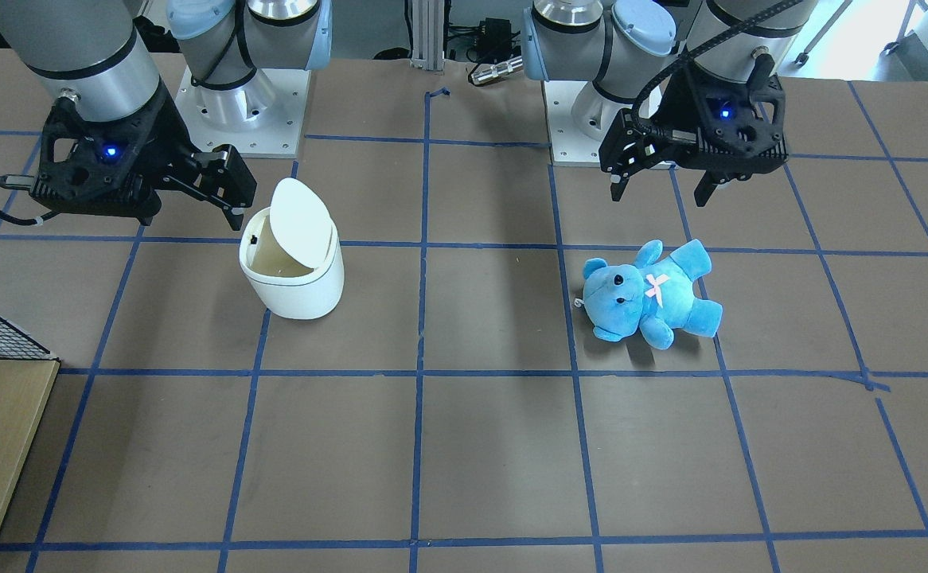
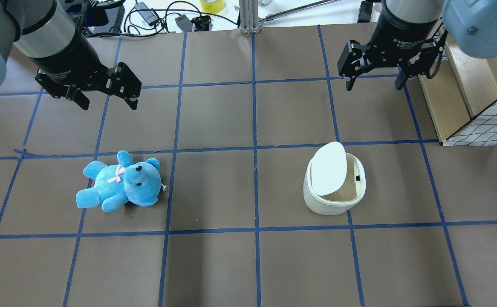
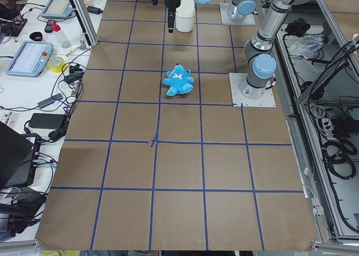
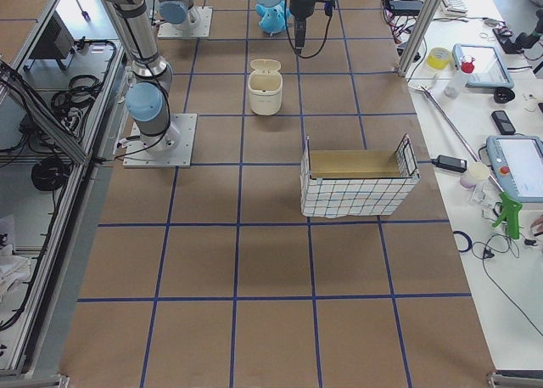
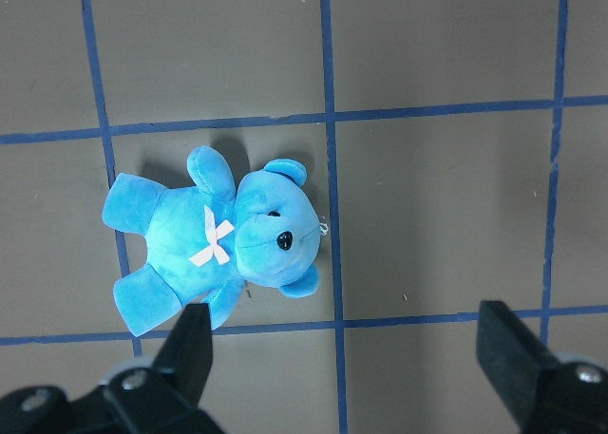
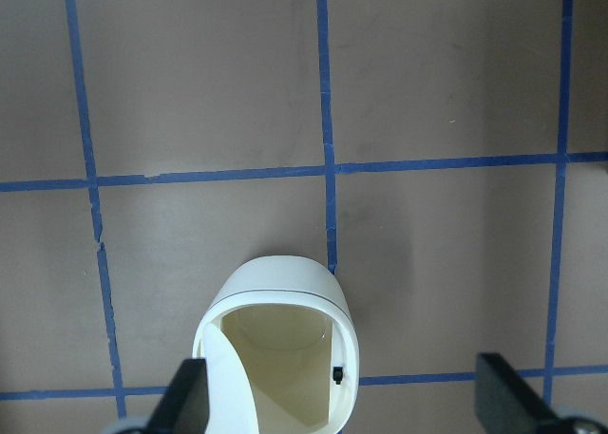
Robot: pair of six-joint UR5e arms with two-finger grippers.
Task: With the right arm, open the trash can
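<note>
The white trash can stands on the right half of the table. Its lid is tilted up and the tan inside shows; it also shows in the front view. My right gripper is open and empty, raised above the table and apart from the can. In the right wrist view the can sits low in the frame between the two spread fingers. My left gripper is open and empty, raised above a blue teddy bear.
A wire-sided basket with a wooden box stands at the table's right edge, close to the right arm. The teddy lies on the left half. Blue tape lines grid the brown table.
</note>
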